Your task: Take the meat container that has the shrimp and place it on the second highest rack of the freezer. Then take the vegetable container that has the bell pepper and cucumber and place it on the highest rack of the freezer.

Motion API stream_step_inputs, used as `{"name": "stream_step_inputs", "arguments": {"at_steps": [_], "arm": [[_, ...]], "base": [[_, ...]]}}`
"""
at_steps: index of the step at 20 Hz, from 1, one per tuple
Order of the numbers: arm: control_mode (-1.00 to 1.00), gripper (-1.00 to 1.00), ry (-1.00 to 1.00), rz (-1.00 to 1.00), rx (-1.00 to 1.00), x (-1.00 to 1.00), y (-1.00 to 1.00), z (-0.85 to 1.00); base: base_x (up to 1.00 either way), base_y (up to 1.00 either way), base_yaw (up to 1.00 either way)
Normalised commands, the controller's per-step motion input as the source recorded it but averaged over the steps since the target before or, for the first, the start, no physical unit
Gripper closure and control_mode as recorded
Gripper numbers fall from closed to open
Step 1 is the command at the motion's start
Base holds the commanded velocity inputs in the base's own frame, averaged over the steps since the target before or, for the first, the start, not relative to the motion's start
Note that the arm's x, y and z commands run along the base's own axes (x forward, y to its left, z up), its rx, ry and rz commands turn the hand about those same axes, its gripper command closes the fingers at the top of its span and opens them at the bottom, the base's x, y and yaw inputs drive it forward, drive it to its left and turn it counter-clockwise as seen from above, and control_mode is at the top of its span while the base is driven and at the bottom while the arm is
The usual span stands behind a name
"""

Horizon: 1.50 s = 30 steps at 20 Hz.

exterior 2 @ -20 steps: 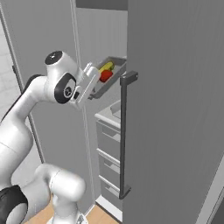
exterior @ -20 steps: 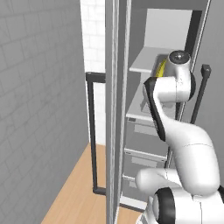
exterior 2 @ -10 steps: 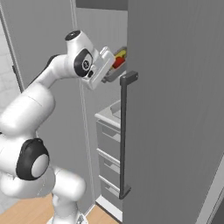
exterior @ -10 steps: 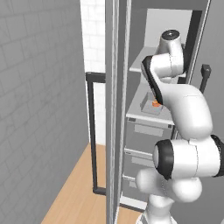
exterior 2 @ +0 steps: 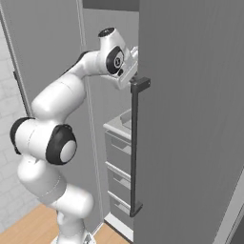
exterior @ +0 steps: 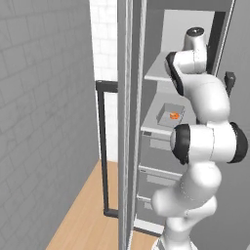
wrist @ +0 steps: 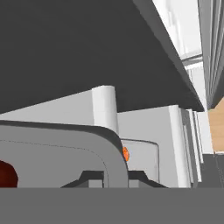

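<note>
In the hand view my gripper (wrist: 116,177) is shut on the near rim of the grey vegetable container (wrist: 65,131). The red bell pepper (wrist: 5,173) shows inside it at the left; the cucumber is hidden. Past the rim, lower down, the meat container (wrist: 142,155) with the orange shrimp (wrist: 126,154) stands on a shelf. The left base view shows that meat container (exterior: 171,113) on the second highest rack (exterior: 151,128). My arm reaches in at the level of the highest rack (exterior: 158,73). The hand passes behind the door edge in the right base view.
The open freezer door (exterior 2: 190,119) with its dark vertical handle (exterior 2: 136,143) stands close on the right of the arm. A tall grey panel edge (exterior: 129,122) rises on the left. Drawers (exterior: 156,161) sit below the racks. A dark surface (wrist: 87,43) stands just beside the container.
The arm has risen and swung forward, carrying the vegetable container from beside the door into the freezer, where the door hides it in the right base view. The grip stayed shut.
</note>
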Motion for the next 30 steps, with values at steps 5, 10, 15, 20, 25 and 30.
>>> {"name": "stream_step_inputs", "arguments": {"at_steps": [5, 10, 15, 20, 25, 30], "arm": [[-1.00, 1.00, 0.02, 0.00, 0.00, 0.55, -0.13, -0.13], [-1.00, -1.00, 0.02, 0.00, 0.00, 0.32, 0.00, -0.42], [-1.00, -1.00, -0.18, 0.00, 0.00, -0.23, 0.00, -0.20], [-1.00, -1.00, -0.32, 0.00, 0.00, -0.57, 0.09, 0.00], [-1.00, -1.00, -0.28, 0.00, -0.03, -0.94, 0.44, 0.04], [-1.00, -1.00, -0.09, 0.00, -0.05, -0.90, 0.61, 0.37]], "base": [[0.00, 0.00, 0.00], [0.00, 0.00, 0.00], [0.00, 0.00, 0.00], [0.00, 0.00, 0.00], [0.00, 0.00, 0.00], [0.00, 0.00, 0.00]]}}
